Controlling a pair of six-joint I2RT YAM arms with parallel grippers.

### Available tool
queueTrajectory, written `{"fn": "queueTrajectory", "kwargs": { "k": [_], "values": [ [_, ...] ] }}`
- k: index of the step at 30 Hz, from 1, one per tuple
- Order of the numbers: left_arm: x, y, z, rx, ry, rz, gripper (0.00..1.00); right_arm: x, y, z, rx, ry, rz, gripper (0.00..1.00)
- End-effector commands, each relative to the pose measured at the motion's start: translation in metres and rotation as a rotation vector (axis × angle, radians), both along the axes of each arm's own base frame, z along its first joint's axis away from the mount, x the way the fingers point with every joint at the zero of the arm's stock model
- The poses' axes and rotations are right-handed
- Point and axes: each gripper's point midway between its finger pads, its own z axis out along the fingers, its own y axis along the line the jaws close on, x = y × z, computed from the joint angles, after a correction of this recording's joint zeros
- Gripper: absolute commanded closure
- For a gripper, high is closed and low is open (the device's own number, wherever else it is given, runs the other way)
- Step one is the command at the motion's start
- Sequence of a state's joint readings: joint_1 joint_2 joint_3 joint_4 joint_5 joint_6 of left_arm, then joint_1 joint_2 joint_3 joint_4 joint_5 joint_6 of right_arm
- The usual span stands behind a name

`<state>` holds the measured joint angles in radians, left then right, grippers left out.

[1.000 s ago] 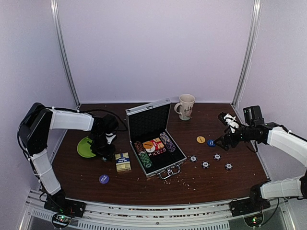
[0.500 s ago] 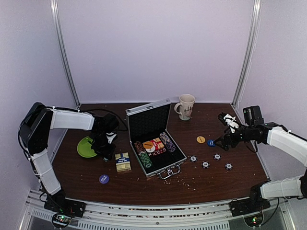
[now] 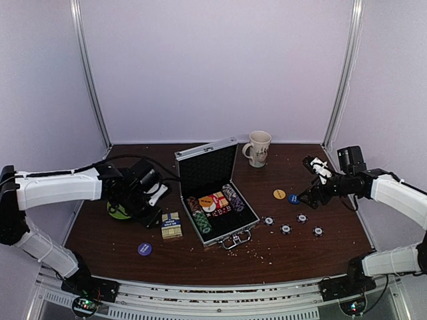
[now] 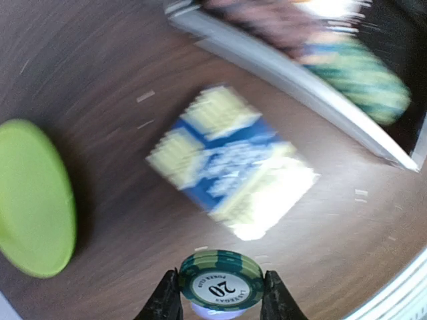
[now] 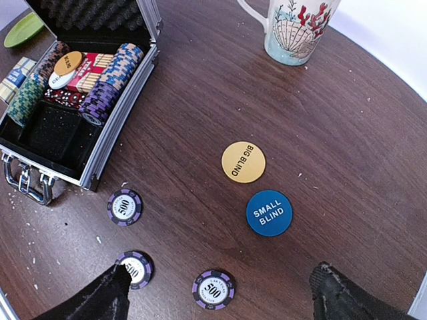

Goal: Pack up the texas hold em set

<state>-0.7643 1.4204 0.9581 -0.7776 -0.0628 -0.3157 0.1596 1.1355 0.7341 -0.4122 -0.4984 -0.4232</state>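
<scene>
Even lighting; motion-blurred left wrist view

White arms [image 3: 57, 188], black joints [image 3: 351, 160]; left gripper [image 4: 219, 295] black (cables [image 3: 127, 158] too).

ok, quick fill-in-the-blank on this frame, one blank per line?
1. The left end effector is shut on a stack of green round poker chips marked ___.
2. The round yellow dealer button reads BIG BLIND; the round blue dealer button beside it reads ___.
3. The small silver aluminium briefcase sits with its lid ___.
4. The loose purple round poker chips on the table are marked ___.

Missing words: 20; SMALL BLIND; open; 500.
</scene>
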Motion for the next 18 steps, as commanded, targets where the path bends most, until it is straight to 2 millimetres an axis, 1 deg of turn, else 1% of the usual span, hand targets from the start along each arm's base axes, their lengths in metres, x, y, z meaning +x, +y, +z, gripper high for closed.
{"fn": "queueTrajectory", "kwargs": {
  "k": [1,2,4,7,9,12,14,18],
  "values": [
    [-0.022,-0.064,0.007,-0.062,-0.087,-0.253,0.90,0.003,0.005,0.011,0.014,-0.021,0.019,0.05],
    [-0.024,-0.077,0.010,-0.059,-0.101,-0.303,0.90,0.003,0.006,0.011,0.016,-0.020,0.021,0.05],
    [-0.023,-0.106,0.023,-0.049,-0.157,-0.417,0.90,0.002,0.006,0.013,0.022,-0.023,0.022,0.05],
    [-0.021,-0.133,0.029,0.037,-0.214,-0.537,0.90,0.000,0.006,0.017,0.026,-0.038,0.021,0.05],
    [-0.014,-0.142,0.026,0.124,-0.248,-0.581,0.91,-0.001,0.006,0.020,0.031,-0.047,0.021,0.05],
    [-0.005,-0.151,0.018,0.236,-0.276,-0.617,0.92,-0.002,0.007,0.024,0.037,-0.061,0.021,0.05],
    [0.000,-0.154,0.008,0.295,-0.280,-0.634,0.93,-0.003,0.007,0.025,0.038,-0.064,0.022,0.05],
    [0.008,-0.157,0.000,0.362,-0.304,-0.641,0.93,-0.004,0.007,0.026,0.039,-0.069,0.022,0.05]
  ]
}}
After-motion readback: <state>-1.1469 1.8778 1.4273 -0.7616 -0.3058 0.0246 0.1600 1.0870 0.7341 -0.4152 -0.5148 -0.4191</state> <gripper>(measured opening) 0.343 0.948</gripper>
